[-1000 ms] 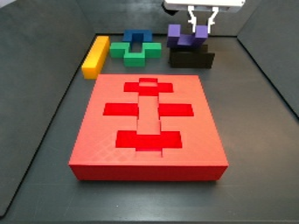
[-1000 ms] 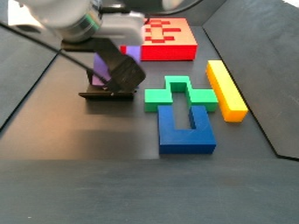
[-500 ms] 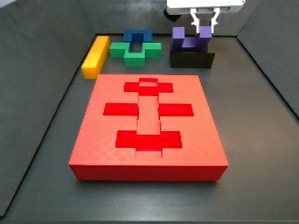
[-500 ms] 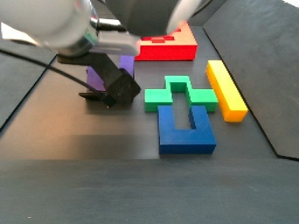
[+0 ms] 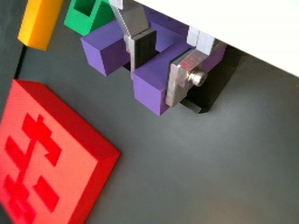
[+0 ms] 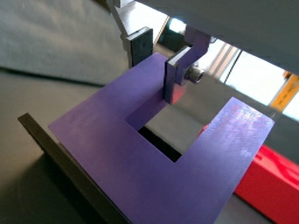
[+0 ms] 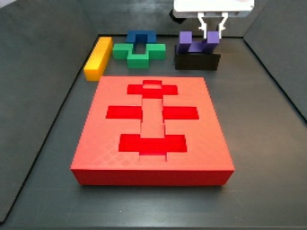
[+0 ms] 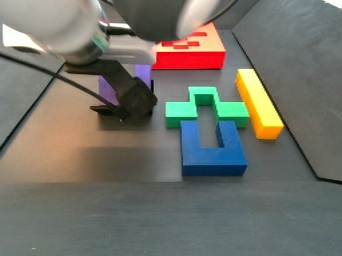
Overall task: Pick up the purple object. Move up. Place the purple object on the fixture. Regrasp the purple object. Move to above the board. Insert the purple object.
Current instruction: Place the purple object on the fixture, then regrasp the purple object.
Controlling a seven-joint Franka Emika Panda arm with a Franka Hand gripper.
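Purple object (image 7: 198, 40) sits on the fixture (image 7: 198, 61), prongs up. The gripper (image 5: 163, 63) reaches down over it, jaws closed on one prong, squeezing.

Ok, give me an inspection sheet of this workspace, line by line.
Surface: dark matte floor, nothing spilled.
Job's things: matte purple U-shaped block standing on the black fixture; flat red board with cross-shaped cutouts, all unfilled.
Clutter: green-and-blue cross block and yellow bar beside the fixture.
Gripper: gripper at the fixture, silver fingers on either side of one prong; gripping it.
Cables: black cable along the arm.
Surroundings: dark enclosure walls.
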